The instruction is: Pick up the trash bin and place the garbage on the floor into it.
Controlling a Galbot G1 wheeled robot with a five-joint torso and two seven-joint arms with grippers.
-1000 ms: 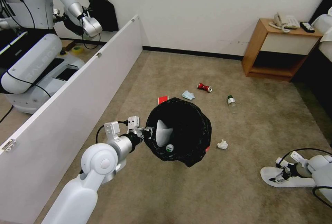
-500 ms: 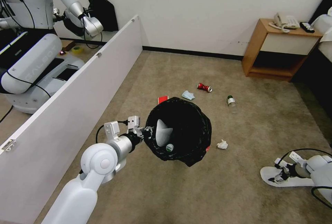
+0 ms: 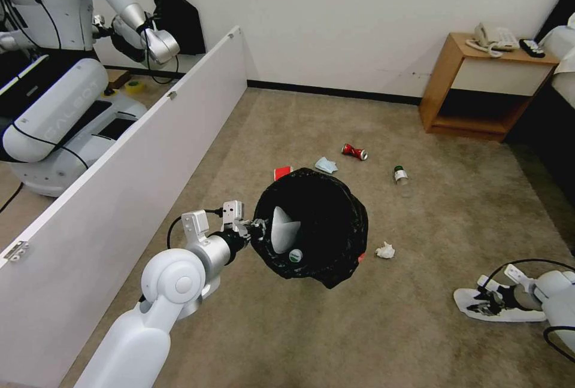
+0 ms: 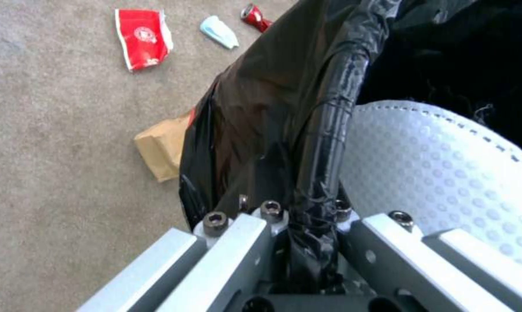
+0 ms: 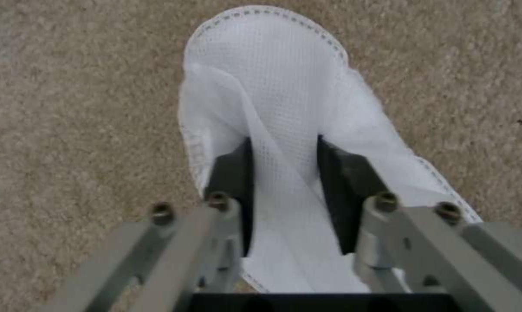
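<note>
Left gripper (image 3: pixel 256 230) clamps trash bin (image 3: pixel 311 226) rim; right gripper (image 5: pixel 284 173), jaws pinching slipper (image 5: pixel 284 108) (lift next, likely), right of bin.

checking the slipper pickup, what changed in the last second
The right gripper closed in place, fingers around the white slipper, which bunched up shorter. The left gripper stayed clamped on the trash bin; the other litter didn't move.

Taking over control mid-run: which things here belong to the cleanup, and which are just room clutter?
Job:
trash bin, held at its rim by the left claw
white slipper, pinched by the right claw
red can
face mask
red carton
cardboard piece
bottle
tissue wad

Clutter:
nightstand
telephone
white partition board
</note>
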